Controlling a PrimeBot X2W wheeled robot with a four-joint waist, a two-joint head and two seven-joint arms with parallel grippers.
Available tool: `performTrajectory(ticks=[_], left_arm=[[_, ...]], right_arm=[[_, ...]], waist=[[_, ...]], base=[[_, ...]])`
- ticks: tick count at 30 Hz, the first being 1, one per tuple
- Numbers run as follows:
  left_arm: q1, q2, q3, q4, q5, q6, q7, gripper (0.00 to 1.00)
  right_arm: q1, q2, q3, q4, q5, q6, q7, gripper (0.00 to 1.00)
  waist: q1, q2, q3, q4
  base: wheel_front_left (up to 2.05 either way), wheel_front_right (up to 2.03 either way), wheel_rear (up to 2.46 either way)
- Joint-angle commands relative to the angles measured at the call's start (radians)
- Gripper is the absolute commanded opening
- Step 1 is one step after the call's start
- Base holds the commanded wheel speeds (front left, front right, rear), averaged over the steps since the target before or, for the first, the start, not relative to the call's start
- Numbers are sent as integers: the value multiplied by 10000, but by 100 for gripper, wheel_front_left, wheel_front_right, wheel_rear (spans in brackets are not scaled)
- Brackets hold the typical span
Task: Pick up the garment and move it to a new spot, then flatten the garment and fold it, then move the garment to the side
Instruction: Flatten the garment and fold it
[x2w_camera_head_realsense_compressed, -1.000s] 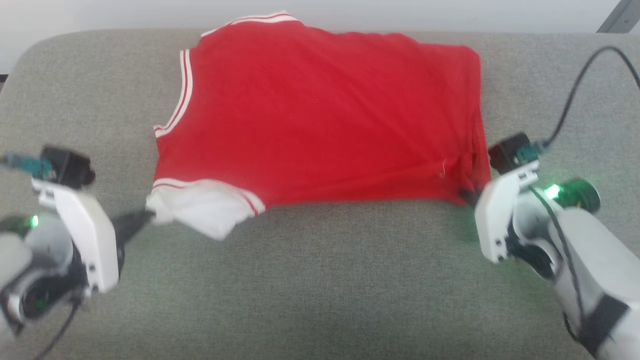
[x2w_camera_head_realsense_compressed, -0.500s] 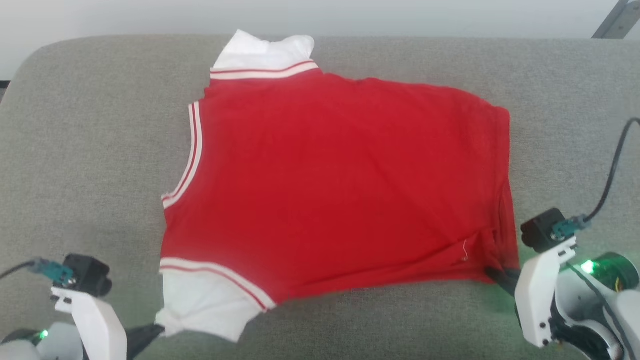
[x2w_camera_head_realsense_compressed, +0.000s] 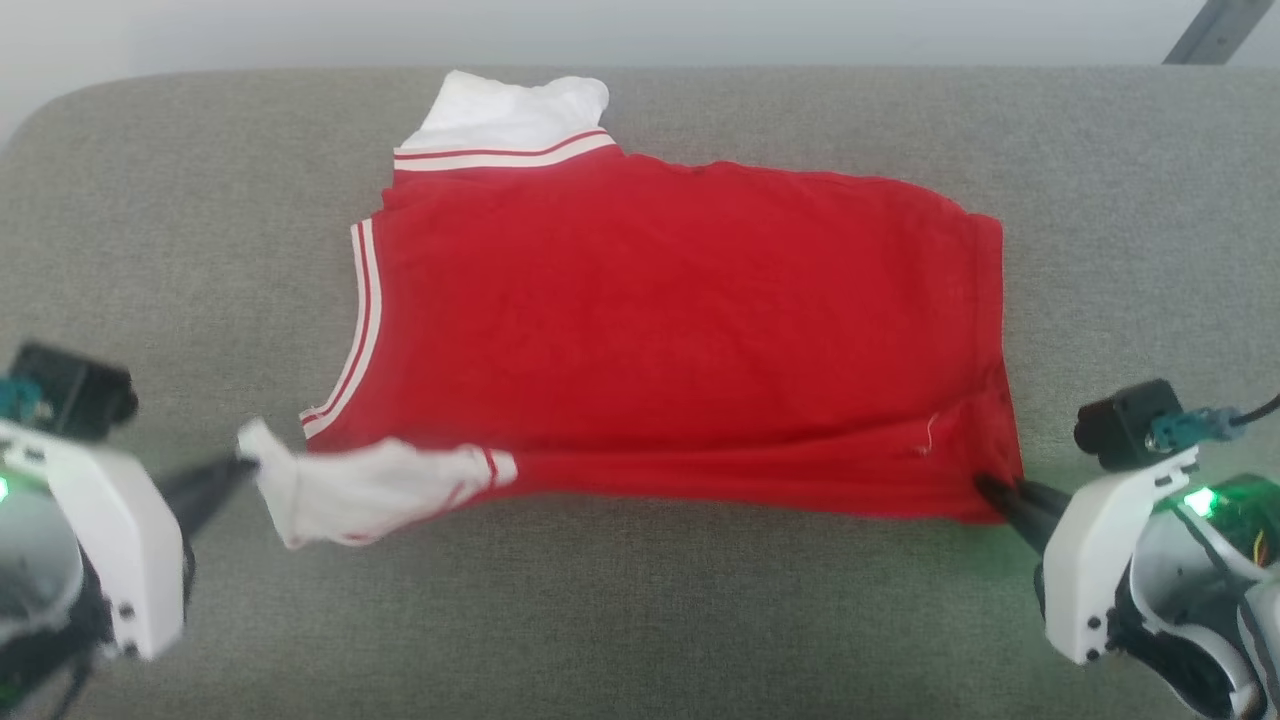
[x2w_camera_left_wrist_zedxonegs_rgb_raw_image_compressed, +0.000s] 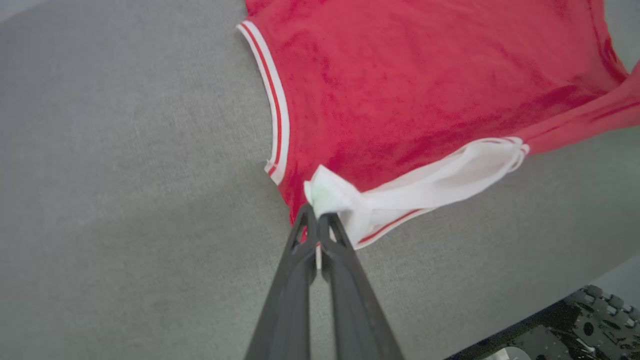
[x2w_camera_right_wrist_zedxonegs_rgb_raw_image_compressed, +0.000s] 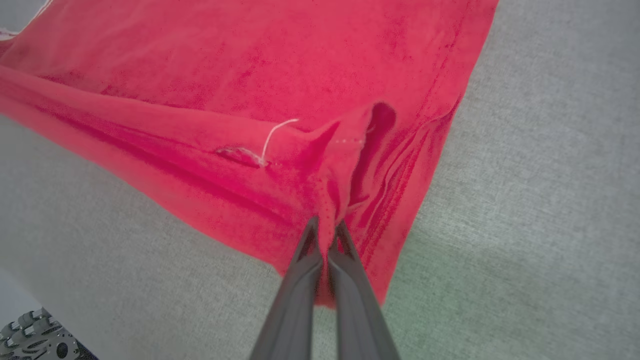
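Garment (x2w_camera_head_realsense_compressed: 680, 330) lies spread on grey cushion (x2w_camera_head_realsense_compressed: 640, 620), red body mostly flat, stretched between left gripper (x2w_camera_head_realsense_compressed: 240, 465) and right gripper (x2w_camera_head_realsense_compressed: 985, 488). Left gripper clamped tight on tip of near white sleeve (x2w_camera_head_realsense_compressed: 370, 490), sleeve drawn out taut from its fingertips. Right gripper pinched on bunched hem corner (x2w_camera_right_wrist_zedxonegs_rgb_raw_image_compressed: 345, 165), red folds fanning just beyond its fingers. Far white sleeve (x2w_camera_head_realsense_compressed: 505, 110) well away from both grippers. Loose white thread (x2w_camera_right_wrist_zedxonegs_rgb_raw_image_compressed: 275, 135) just ahead of right fingertips.

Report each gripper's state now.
Left gripper: shut on the garment, white sleeve.
Right gripper: shut on the garment, red corner.
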Motion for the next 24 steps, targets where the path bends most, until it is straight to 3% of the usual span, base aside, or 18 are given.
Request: performTrajectory(ticks=[1,7,8,17,24], left_arm=[[-137,-25,59,90,203,-24,47,0],[-1588,-751,483,1263,1073,-930,581,0],[-2019,-1130,534,1834,1348,-1260,763,0],[-3403,-2975,492,4770,1982,-2675,1067,0],[-3843,-4146,181,6908,1667,-3166,1497,0]], right_arm=[[-110,56,-68,-49,-60,-26,36,0],[-792,595,-428,-45,-826,-26,32,0],[-1136,770,-502,62,-1085,-26,-56,0],[-2930,1410,-422,1415,-2081,-26,-221,0],[-3985,1843,-233,2747,-2413,-26,-147,0]], waist=[[0,-1,26,-26],[0,-1,297,-138],[0,-1,415,-171],[0,-1,1168,-335],[0,-1,1738,-402]], base=[[0,0,0],[0,0,0],[0,0,0],[0,0,0],[0,0,0]])
